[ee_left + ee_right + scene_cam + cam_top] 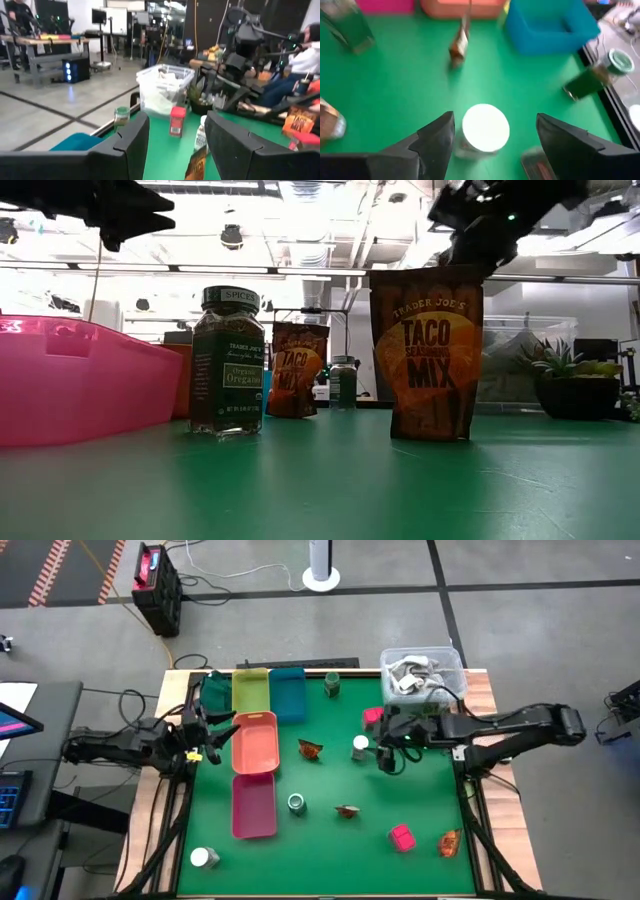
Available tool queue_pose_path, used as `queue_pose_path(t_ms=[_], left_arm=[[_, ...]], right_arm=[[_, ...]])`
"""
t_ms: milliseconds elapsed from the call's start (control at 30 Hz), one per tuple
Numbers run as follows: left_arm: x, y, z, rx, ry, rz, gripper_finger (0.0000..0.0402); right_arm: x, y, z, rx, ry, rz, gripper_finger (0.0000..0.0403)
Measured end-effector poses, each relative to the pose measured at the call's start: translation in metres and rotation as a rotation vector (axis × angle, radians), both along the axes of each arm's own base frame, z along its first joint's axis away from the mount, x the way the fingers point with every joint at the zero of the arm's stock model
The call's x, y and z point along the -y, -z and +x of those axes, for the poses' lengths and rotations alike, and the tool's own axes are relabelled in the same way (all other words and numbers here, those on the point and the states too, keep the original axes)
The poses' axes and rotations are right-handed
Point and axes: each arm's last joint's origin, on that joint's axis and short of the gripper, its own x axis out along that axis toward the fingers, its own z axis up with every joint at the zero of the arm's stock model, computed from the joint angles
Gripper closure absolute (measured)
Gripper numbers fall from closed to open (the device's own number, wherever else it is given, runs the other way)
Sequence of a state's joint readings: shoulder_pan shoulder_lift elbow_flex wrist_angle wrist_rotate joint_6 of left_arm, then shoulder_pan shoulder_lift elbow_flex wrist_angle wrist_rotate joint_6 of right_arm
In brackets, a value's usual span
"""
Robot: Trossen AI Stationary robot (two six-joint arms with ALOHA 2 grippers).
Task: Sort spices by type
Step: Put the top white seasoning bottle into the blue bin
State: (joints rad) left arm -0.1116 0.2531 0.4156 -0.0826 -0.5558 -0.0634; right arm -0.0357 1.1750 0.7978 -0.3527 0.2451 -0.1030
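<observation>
1. My right gripper (492,137) hangs over the white jar (360,747), right of the table's middle, jaws spread wide either side of its lid and gripping nothing.
2. Risk, as I judge it: descending off-centre, a finger could clip the lid and topple the jar, or knock the pink block (373,717) just beside it.
3. My right arm reaches in low from the right edge, wrist tilted downward.
4. My left gripper (203,736) waits near the left edge beside the orange tray (256,742), partly open, empty.

A blurred green-lidded round glass jar (592,75) streaks by the green mat's edge; the tall orange-brown taco sachet's (427,350) top is in plain view in front of a dark gripper.
</observation>
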Motion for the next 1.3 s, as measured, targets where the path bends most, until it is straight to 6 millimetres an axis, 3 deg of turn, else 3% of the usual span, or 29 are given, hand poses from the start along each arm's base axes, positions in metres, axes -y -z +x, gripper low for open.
queue_pose_path(t_ms=[333,500,667,900,967,1133,1300], left_arm=[[0.002,0.002,0.016,-0.114,0.000,0.002,0.0220],[0.002,0.004,0.021,-0.136,0.000,0.005,0.0220],[0.002,0.004,0.021,-0.141,-0.001,0.014,0.0220],[0.002,0.004,0.021,-0.140,-0.001,0.012,0.0220],[0.002,0.004,0.021,-0.137,-0.001,0.008,0.0220],[0.002,0.003,0.021,-0.124,-0.001,0.012,0.0220],[0.002,-0.003,0.021,-0.080,-0.004,0.040,0.0220]], right_arm=[[0.017,0.009,0.030,-0.172,-0.021,0.123,0.0052],[0.019,0.026,0.039,-0.261,-0.022,0.146,0.0055],[0.020,0.040,0.047,-0.298,-0.022,0.155,0.0093],[0.025,0.051,0.056,-0.296,0.000,0.180,0.0180],[0.026,0.054,0.057,-0.305,-0.002,0.194,0.0180],[0.028,0.039,0.064,-0.312,-0.007,0.203,0.0180],[0.034,-0.007,0.080,-0.197,-0.043,0.129,0.0180]])
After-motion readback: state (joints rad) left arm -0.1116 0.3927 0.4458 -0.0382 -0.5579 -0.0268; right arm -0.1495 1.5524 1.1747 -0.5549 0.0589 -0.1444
